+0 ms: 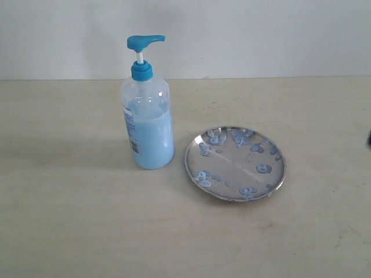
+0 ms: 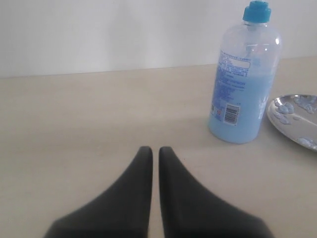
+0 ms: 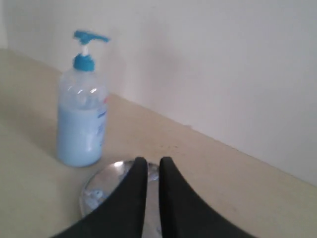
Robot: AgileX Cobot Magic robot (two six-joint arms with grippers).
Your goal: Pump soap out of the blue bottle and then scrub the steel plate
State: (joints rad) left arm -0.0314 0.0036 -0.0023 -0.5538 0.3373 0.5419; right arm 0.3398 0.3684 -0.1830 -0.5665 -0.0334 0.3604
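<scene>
The blue bottle [image 1: 148, 116] stands upright on the table, about half full of light blue soap [image 1: 155, 142], its pump head pointing toward the steel plate [image 1: 235, 163] beside it. Pale blue blobs [image 1: 264, 168] dot the plate. Only the edge of my right gripper shows in the exterior view. In the left wrist view my left gripper [image 2: 155, 148] is shut and empty, well short of the bottle [image 2: 245, 84] and the plate's rim [image 2: 292, 121]. In the right wrist view my right gripper [image 3: 153, 159] is shut and empty, hovering before the plate [image 3: 101, 186], with the bottle [image 3: 81, 124] beyond.
The beige table [image 1: 69, 202] runs back to a white wall [image 1: 261, 35]. A dark sliver [image 1: 369, 139] shows at the right edge of the exterior view.
</scene>
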